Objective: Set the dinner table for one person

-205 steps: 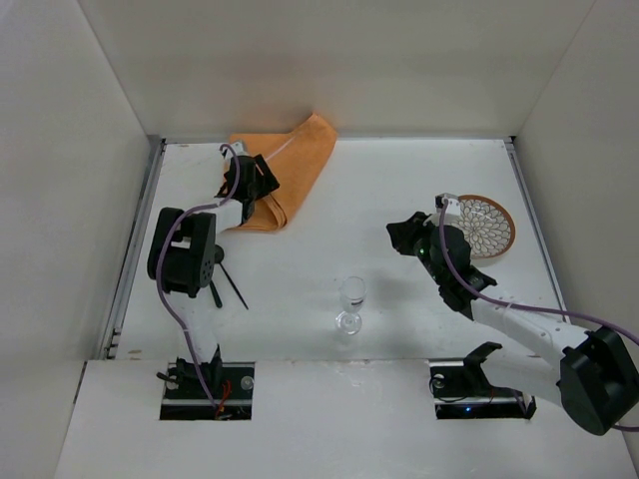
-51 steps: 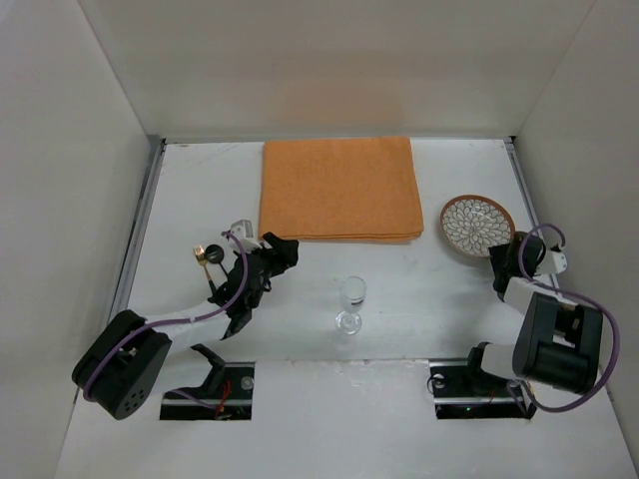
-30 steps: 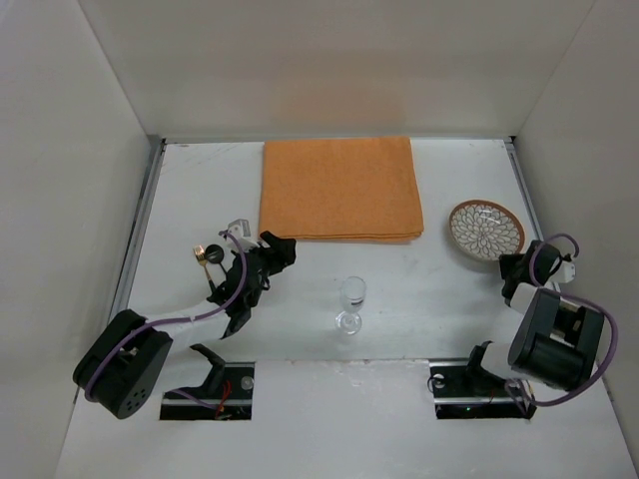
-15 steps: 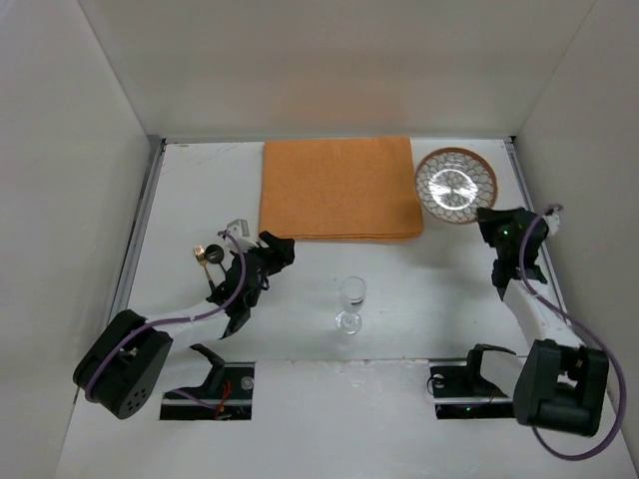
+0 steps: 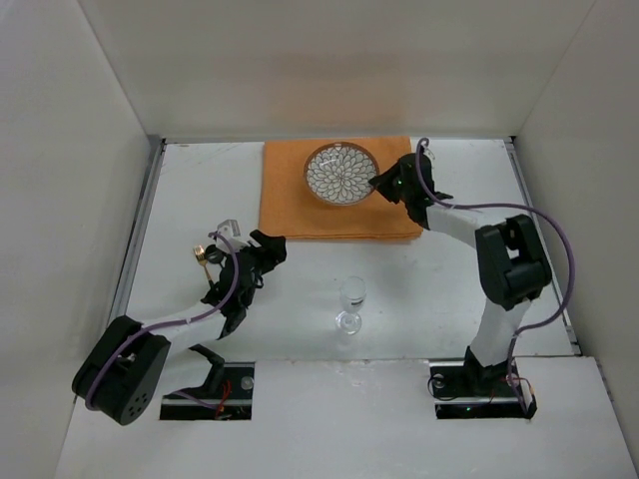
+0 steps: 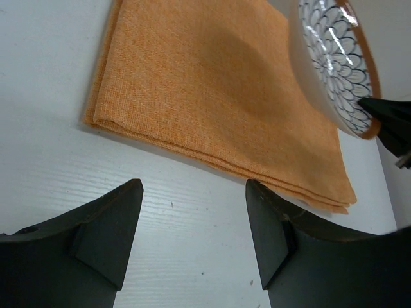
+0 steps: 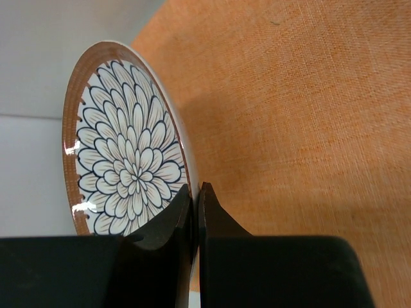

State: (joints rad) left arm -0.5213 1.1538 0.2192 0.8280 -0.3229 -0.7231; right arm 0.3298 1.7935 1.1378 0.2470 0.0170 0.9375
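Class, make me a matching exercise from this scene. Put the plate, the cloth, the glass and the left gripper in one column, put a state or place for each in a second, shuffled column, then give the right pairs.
Column one
1. plate
2. orange cloth
3. glass
4. left gripper

Column two
A. open and holding nothing
B. lying flat at the far side of the table
C. pinched by its rim in the right gripper, tilted over the cloth
D. standing on bare table, near the middle

Pairs: 1-C, 2-B, 3-D, 4-A
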